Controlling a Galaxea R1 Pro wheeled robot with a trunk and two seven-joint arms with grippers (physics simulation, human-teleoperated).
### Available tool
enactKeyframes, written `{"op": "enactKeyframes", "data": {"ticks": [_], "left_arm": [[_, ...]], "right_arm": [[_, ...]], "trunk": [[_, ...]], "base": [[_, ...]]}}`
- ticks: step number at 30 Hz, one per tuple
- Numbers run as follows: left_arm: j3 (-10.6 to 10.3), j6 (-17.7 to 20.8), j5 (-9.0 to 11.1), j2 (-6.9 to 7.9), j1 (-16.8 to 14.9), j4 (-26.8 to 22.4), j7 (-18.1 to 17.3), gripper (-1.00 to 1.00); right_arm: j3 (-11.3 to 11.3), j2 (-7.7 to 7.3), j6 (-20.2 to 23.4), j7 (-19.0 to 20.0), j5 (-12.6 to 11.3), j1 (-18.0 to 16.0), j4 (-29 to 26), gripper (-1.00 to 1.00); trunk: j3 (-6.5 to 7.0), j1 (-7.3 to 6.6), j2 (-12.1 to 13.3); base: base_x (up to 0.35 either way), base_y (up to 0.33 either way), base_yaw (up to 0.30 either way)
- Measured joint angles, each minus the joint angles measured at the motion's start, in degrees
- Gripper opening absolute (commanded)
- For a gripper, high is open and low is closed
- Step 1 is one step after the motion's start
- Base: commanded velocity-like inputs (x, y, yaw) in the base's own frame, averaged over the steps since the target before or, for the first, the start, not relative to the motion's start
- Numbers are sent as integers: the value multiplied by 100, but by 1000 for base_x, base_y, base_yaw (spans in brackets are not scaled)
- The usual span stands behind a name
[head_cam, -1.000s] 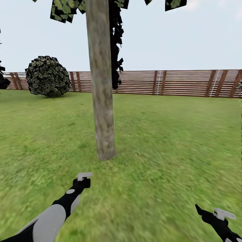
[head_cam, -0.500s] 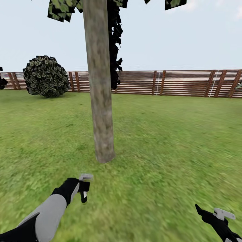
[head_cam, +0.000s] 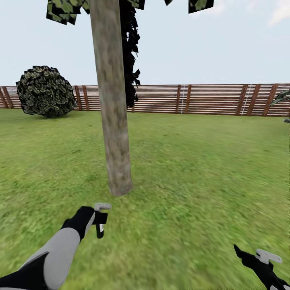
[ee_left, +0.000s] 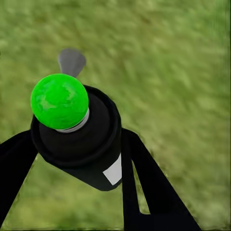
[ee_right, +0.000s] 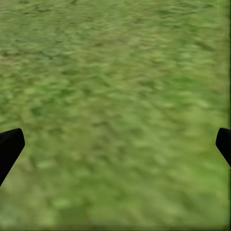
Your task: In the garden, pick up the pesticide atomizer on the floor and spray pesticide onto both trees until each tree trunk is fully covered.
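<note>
One tree trunk (head_cam: pixel 114 121), thick and mottled grey-brown, rises from the grass just ahead, with green leaves (head_cam: pixel 64 8) at the top edge of the head view. My left gripper (head_cam: pixel 96 219) hangs low in front of the trunk's base, a little left of it, shut on the pesticide atomizer (ee_left: pixel 91 149). The atomizer is a dark cylinder with a white label, a grey nozzle and a bright green round tip (ee_left: pixel 59 100). It hangs over the grass floor (head_cam: pixel 193 173). My right gripper (head_cam: pixel 257 257) stays low at the right, open over bare grass (ee_right: pixel 115 115).
A round dark bush (head_cam: pixel 45 92) stands at the back left against the brown slat fence (head_cam: pixel 201 99). A dark narrow tree (head_cam: pixel 129 60) rises behind the trunk. Striped leaves (head_cam: pixel 282 97) poke in at the right edge. Open lawn lies to the trunk's right.
The left wrist has turned, so the atomizer now points downward. The whole view has shifted, with the trunk and bush sliding left. The right arm looks unchanged.
</note>
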Motion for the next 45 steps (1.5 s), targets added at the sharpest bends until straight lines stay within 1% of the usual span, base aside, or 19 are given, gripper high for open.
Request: {"op": "enactKeyframes", "data": {"ticks": [1,2,3,4,6,8,14,22,35,45], "left_arm": [[-156,119,0,0,0,5,-1,-100],[-241,201,0,0,0,6,-1,-100],[-457,477,-2,0,0,10,-6,-100],[-576,646,3,0,0,10,-9,-100],[-697,834,14,4,0,11,-34,-100],[-733,902,20,8,0,12,-66,-100],[-746,972,29,31,12,4,-119,-100],[-751,960,35,17,33,12,-126,-100],[-742,971,49,44,43,2,-110,-100],[-743,969,49,44,44,2,-110,-100]], "right_arm": [[0,0,0,1,0,0,1,100],[0,0,0,3,0,0,1,100],[-1,-1,0,7,-1,0,0,100],[-1,-4,0,11,-1,0,2,100],[-1,-1,0,10,-1,0,0,100],[6,-1,0,6,2,0,-1,100],[12,-1,0,11,10,1,-2,100],[11,0,0,0,8,1,-9,100],[15,1,2,2,9,0,-4,100],[15,0,0,3,10,0,-2,100]], "trunk": [[0,0,0],[0,0,0],[0,0,0],[0,0,0],[0,0,0],[0,0,0],[0,0,0],[0,0,0],[0,-3,0],[0,0,0]], "base": [[0,0,-33],[0,0,-17],[0,0,-11],[0,0,-7],[0,0,-15],[0,0,-87],[0,0,-230],[10,4,-226],[255,154,-8],[37,18,0]]}}
